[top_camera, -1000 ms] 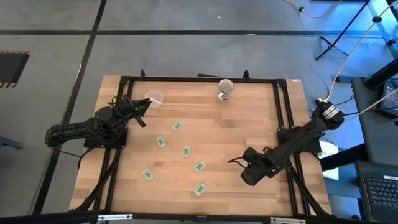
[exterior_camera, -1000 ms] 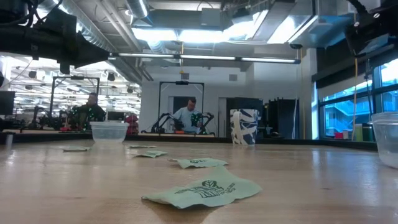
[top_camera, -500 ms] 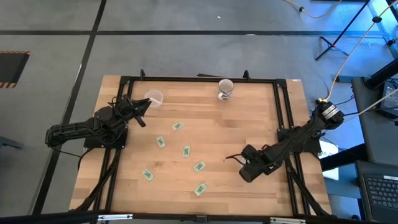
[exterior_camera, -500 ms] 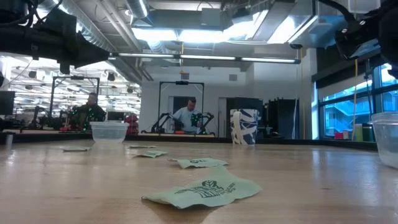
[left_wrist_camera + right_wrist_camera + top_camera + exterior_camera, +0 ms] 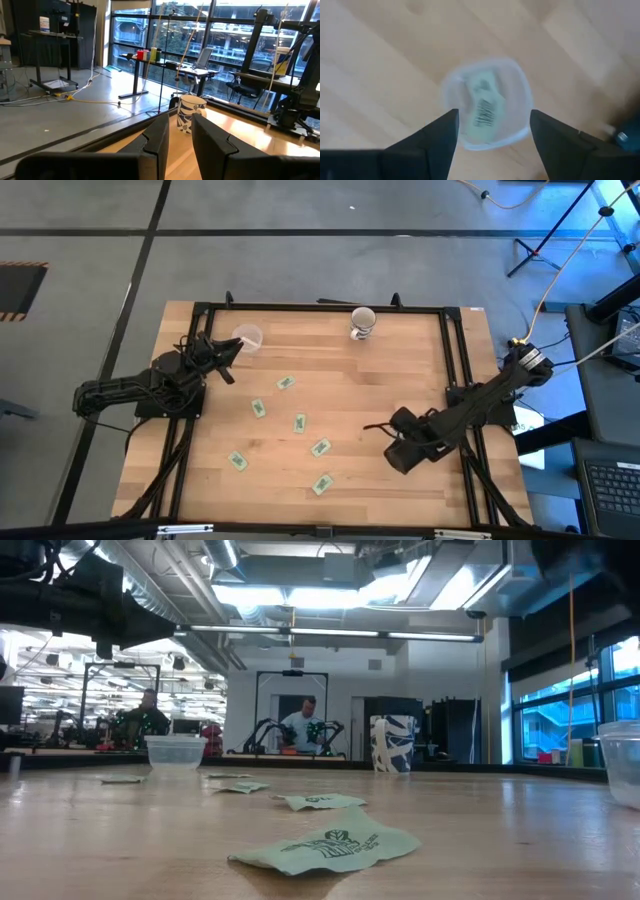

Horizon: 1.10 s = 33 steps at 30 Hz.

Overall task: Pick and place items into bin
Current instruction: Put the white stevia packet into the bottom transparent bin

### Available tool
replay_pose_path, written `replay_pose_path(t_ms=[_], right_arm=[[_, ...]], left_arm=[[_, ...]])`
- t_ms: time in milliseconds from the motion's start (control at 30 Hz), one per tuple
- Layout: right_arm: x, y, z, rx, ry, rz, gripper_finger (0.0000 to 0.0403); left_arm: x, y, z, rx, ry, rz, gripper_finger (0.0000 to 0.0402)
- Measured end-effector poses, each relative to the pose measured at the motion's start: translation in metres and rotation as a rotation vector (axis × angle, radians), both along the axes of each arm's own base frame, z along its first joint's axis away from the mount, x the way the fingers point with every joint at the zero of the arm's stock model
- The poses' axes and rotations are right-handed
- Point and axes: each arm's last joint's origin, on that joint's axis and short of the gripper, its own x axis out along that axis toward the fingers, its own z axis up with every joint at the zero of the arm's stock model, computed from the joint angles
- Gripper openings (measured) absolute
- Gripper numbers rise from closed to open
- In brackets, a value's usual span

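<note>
Your right gripper (image 5: 490, 127) hangs wide open and empty, directly above the clear plastic bin (image 5: 486, 102).
2 small green packets lie inside, long axes running between the fingers; the left gripper (image 5: 179, 134) waits slightly open, empty.

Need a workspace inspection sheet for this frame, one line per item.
Surface: wooden table, bare apart from the items listed below.
Job's things: six green packets loose mid-table; two more packets lie inside the clear bin.
Clutter: patterned cup at the far edge; clear tub by the left arm.
End effectors: left end effector open, empty, beside the clear tub; right end effector open, empty, above the clear bin.
Cables: yellow cable off the table's right side; floor cables in the left wrist view.
Surroundings: two seated people far behind the table.
</note>
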Motion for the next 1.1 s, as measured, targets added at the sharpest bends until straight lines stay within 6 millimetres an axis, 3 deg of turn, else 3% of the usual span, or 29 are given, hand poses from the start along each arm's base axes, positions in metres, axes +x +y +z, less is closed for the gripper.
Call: replay_pose_path(t_ms=[100,200,367,533,900,1100], right_arm=[[0.009,0.003,0.025,-0.024,-0.119,0.009,0.0248],[0.021,0.009,0.041,-0.057,-0.275,0.125,0.0248],[0.050,0.026,0.042,-0.127,-0.556,0.437,0.0248],[0.078,0.040,0.020,-0.180,-0.702,0.598,0.0248],[0.123,0.046,-0.070,-0.112,-0.554,0.573,0.0248],[0.136,0.047,-0.100,0.002,-0.529,0.574,0.0248]], left_arm=[[0.000,0.000,0.000,0.000,0.000,0.000,0.0077],[0.000,0.000,0.000,0.000,0.000,0.000,0.0077],[0.000,0.000,0.000,0.000,0.000,0.000,0.0077],[0.000,0.000,0.000,0.000,-0.001,0.000,0.0077],[0.000,0.000,0.000,0.000,-0.001,0.000,0.0077],[0.000,0.000,0.000,0.000,0.000,0.000,0.0077]])
